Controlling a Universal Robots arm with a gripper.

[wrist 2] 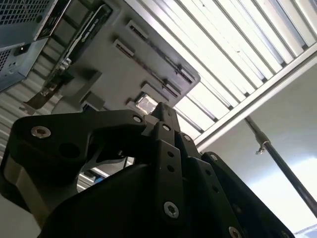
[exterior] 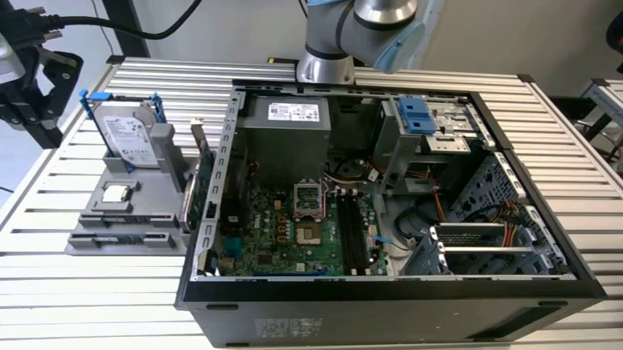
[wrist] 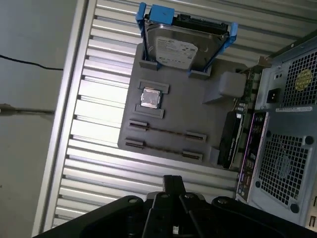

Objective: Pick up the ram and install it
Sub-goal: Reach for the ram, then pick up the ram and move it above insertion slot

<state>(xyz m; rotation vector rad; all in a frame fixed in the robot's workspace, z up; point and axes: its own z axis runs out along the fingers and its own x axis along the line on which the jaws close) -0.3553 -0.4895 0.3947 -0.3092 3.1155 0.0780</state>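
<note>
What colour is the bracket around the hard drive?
Blue; the bracket shows best in the first wrist view.

Open computer case [exterior: 389, 313] on slatted table [exterior: 87, 292]; grey holder [exterior: 98, 240] beside it bears upright hard drive [exterior: 131, 138].

Slatted aluminium table [exterior: 559, 124], pale wall [exterior: 506, 36] behind.

Exterior view: high, angled down over open case [exterior: 389, 290] and table [exterior: 98, 292]. Both wrist views look past the gripper [wrist: 173, 181] [wrist 2: 163, 110] onto grey parts tray [wrist: 188, 109] [wrist 2: 99, 69] [exterior: 90, 239]: first from overhead, second closer, oblique. All three share tray.
</note>
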